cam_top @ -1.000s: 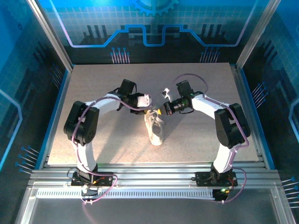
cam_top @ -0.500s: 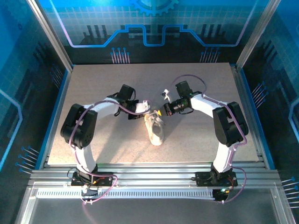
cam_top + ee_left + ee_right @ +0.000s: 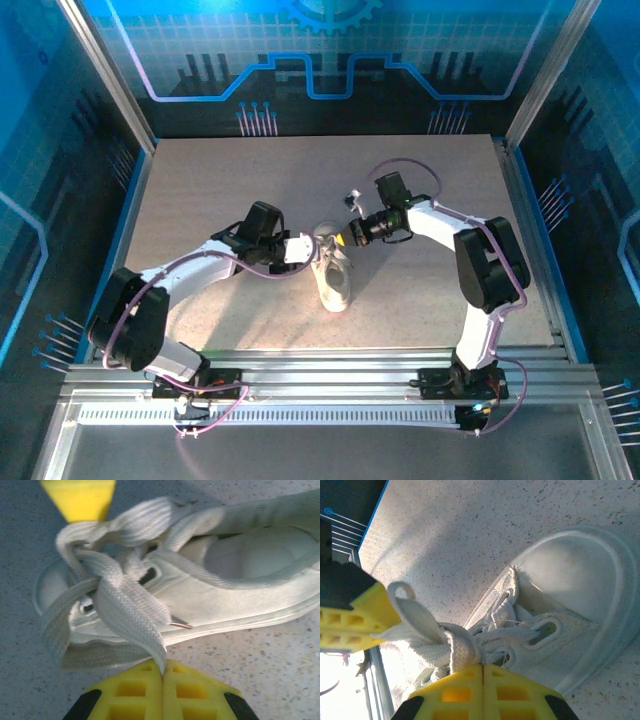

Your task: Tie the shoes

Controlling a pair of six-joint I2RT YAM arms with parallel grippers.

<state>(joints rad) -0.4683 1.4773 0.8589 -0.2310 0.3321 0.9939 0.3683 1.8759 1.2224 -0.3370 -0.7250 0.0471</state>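
The small white sneaker [image 3: 334, 276] lies in the middle of the table, toe toward the far edge. My left gripper [image 3: 302, 250] sits at its left side, by the lacing. In the left wrist view the yellow fingers [image 3: 135, 695] are pressed together on a flat white lace [image 3: 131, 611] running up to a loose knot. My right gripper [image 3: 341, 239] is at the shoe's far end. Its jaws [image 3: 483, 668] are shut on another lace strand [image 3: 462, 650] at the knot, above the shoe [image 3: 575, 575]. The left finger [image 3: 351, 620] shows beside a small loop.
The speckled tabletop [image 3: 220, 180] has free room on all sides of the shoe. Blue walls and metal posts [image 3: 110, 80] frame the back and sides. An aluminium rail [image 3: 330, 385] runs along the near edge by both arm bases.
My left gripper came from behind the shoe to its left side and shut on a lace, with the arm's elbow swinging low to the left. The right gripper stayed shut and barely shifted.
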